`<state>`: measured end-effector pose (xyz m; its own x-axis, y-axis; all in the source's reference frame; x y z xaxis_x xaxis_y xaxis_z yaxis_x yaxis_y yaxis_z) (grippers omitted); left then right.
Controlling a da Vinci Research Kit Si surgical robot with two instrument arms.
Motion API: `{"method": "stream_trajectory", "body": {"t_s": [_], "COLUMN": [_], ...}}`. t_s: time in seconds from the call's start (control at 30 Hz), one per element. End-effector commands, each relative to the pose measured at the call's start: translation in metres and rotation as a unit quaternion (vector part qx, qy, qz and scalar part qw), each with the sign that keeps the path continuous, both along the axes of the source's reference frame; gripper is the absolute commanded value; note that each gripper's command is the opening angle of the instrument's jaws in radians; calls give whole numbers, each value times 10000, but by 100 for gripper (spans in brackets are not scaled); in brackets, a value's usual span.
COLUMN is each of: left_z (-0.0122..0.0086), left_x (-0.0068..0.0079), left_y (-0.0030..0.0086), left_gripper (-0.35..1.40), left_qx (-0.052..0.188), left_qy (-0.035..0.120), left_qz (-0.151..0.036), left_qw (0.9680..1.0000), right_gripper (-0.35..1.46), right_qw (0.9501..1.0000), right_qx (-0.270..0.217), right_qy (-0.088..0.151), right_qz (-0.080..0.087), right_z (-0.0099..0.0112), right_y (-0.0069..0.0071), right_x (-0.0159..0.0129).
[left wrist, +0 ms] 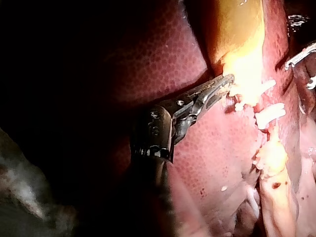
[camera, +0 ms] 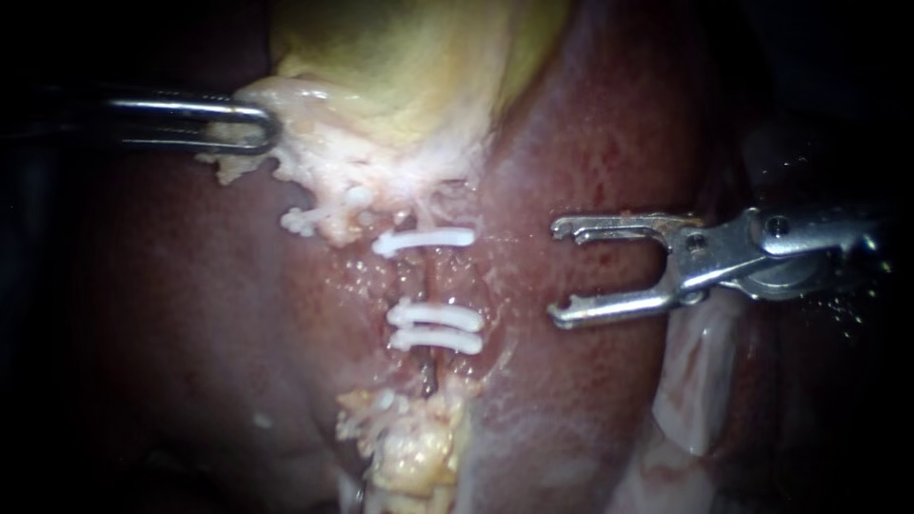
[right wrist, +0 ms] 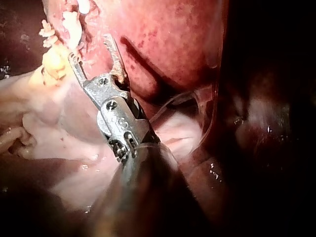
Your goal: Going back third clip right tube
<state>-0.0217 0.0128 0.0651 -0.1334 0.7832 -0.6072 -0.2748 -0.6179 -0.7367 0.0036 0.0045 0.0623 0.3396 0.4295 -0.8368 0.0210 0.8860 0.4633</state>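
Note:
Three white clips cross a tube (camera: 428,281) below the gallbladder (camera: 400,67): one upper clip (camera: 424,240) and two close together lower down (camera: 436,314) (camera: 436,339). My right instrument (camera: 560,271) comes in from the right with its jaws wide open and empty, a short way right of the clips and over the liver (camera: 590,124). In the right wrist view its open jaws (right wrist: 94,49) hold nothing. My left instrument (camera: 259,128) is shut on the pale edge of the gallbladder at upper left, as the left wrist view (left wrist: 223,84) also shows.
Yellowish fatty tissue (camera: 414,447) lies below the clips. A pale flap of tissue (camera: 700,381) sits under the right instrument's shaft. In the left wrist view, the clips (left wrist: 269,114) lie ahead of the left jaws, and the right instrument's tip (left wrist: 301,57) shows beyond.

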Motion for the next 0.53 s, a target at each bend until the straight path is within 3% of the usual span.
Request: {"method": "stream_trajectory", "body": {"t_s": [0.03, 0.2, 0.53], "left_z": [6, 28, 27], "left_x": [-4, -18, -14], "left_y": [-1, -7, -6], "left_gripper": [-35, -35, -35], "left_qx": [-14, 45, 54], "left_qy": [32, 29, 32], "left_qz": [34, 94, 114], "left_qw": [10000, 9999, 9999], "right_gripper": [50, 50, 50], "right_qw": [10000, 10000, 10000], "right_qx": [0, 0, -1], "right_qy": [1, 4, 0], "right_qz": [1, -5, 3], "right_z": [0, -1, -3], "right_y": [0, -1, -3], "right_x": [0, -3, 1]}}
